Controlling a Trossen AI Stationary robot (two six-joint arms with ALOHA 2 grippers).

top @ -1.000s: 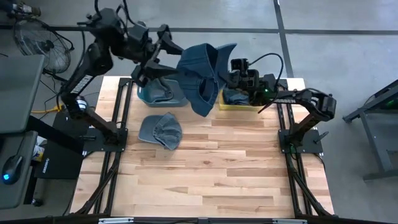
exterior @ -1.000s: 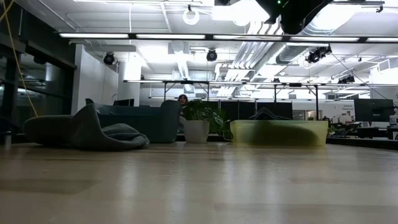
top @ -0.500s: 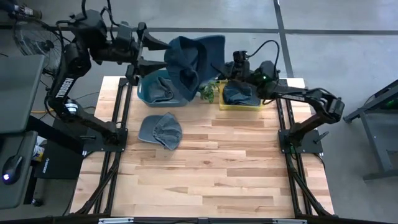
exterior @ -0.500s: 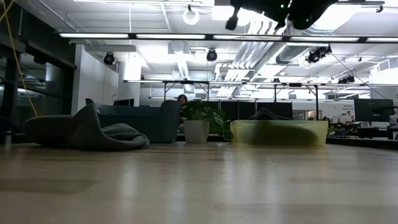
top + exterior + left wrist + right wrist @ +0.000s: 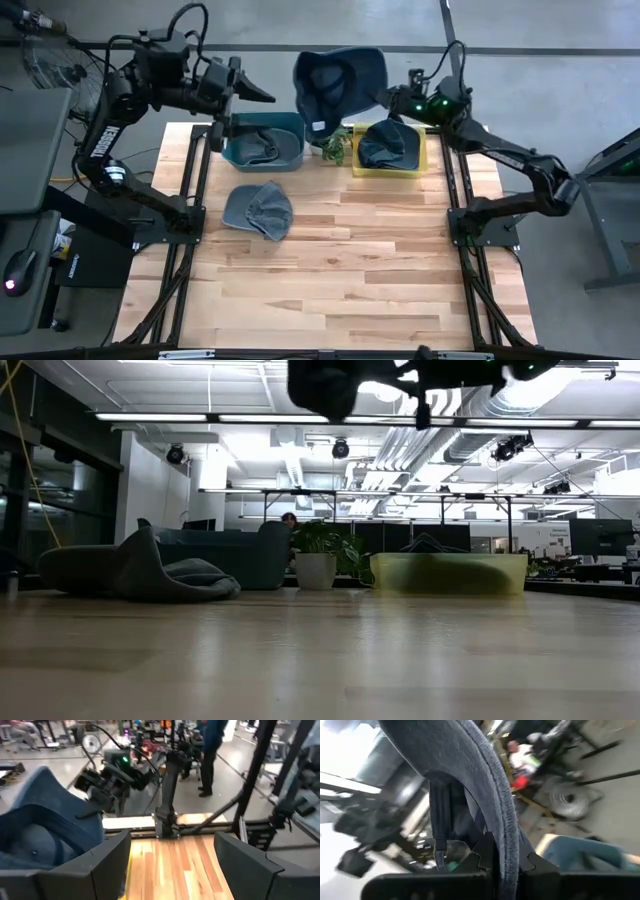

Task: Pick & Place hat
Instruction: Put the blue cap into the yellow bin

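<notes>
Hat (image 5: 338, 82) cut off in low view

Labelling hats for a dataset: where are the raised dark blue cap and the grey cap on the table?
raised dark blue cap (image 5: 340, 82), high view, open underside.
grey cap lying on the wooden table (image 5: 259, 209), high view, crown.

Overhead view straight down; low view table-level (image 5: 320, 660); wrist close-ups
</notes>
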